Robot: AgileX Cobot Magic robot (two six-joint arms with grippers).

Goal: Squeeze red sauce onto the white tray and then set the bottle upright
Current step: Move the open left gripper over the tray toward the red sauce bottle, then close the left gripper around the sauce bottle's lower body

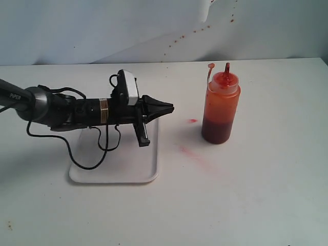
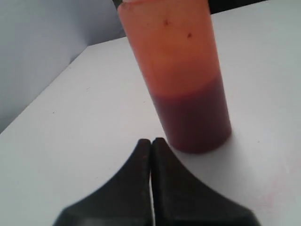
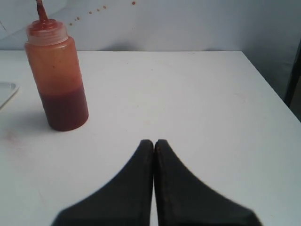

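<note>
The bottle stands upright on the table to the right of the white tray, its small cap hanging on a tether beside the nozzle. Dark red sauce fills its lower part. A small red blob lies on the table between tray and bottle. I see no sauce on the bare part of the tray; the arm hides the rest. My left gripper is shut and empty above the tray's right edge, pointing at the bottle a short way off. My right gripper is shut and empty, farther from the bottle.
Faint pinkish smears mark the table in front of the bottle. Red splatter dots speckle the back wall. The left arm's black cable droops over the tray. A corner of the tray shows in the right wrist view.
</note>
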